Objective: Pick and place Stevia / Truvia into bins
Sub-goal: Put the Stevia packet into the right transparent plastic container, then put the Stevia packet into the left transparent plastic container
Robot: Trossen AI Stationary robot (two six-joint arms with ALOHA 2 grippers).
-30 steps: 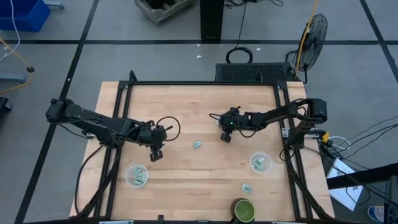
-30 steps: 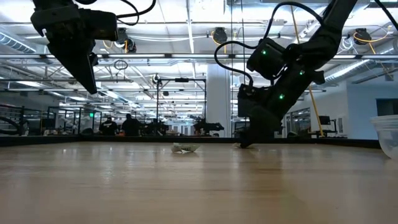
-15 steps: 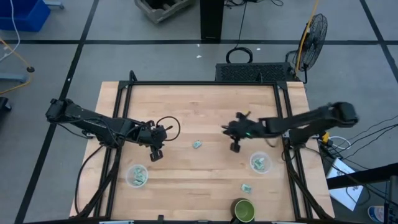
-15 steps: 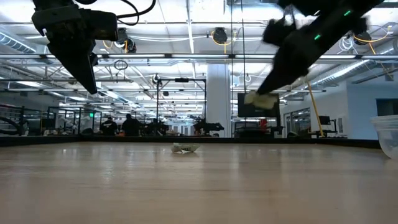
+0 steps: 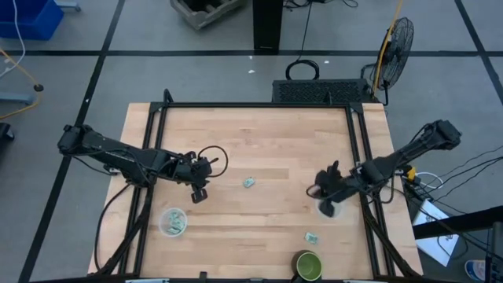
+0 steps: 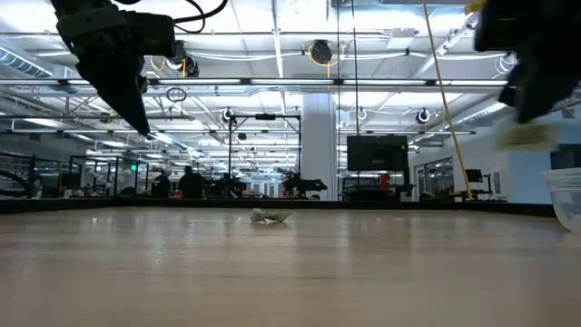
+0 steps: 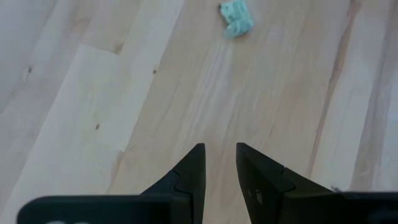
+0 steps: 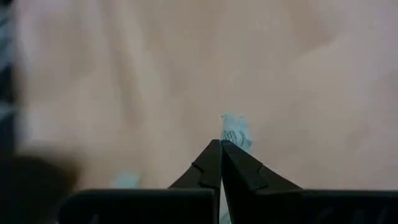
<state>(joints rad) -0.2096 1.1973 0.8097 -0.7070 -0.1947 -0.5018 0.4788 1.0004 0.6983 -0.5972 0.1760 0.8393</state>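
My right gripper (image 5: 325, 203) hangs over the right clear cup (image 5: 331, 212), shut on a pale green and white Stevia packet (image 8: 235, 132). That cup also shows at the low view's right edge (image 6: 566, 194). My left gripper (image 7: 219, 149) hovers above the table's left middle (image 5: 196, 193), fingers a little apart and holding nothing. One loose packet (image 5: 249, 182) lies flat on the wood between the arms and shows ahead of the left fingers (image 7: 236, 17). Another packet (image 5: 312, 237) lies near the right cup. The left clear cup (image 5: 173, 222) holds packets. My right gripper pinches the packet by one end (image 8: 227, 138) between its two fingertips. The rest of the packet sticks out beyond the tips. It is lifted clear of the table, and it appears blurred under the fingers in the low view (image 6: 526, 136).
A dark green cup (image 5: 308, 266) stands at the table's near edge, right of the middle. Black frame rails (image 5: 157, 126) run along the table's left, right and far sides. Bare wood lies between the two arms.
My right gripper has lifted the packet off the table near the far middle. It has carried it toward the right and near edges until it is over the right cup. My left arm has kept still.
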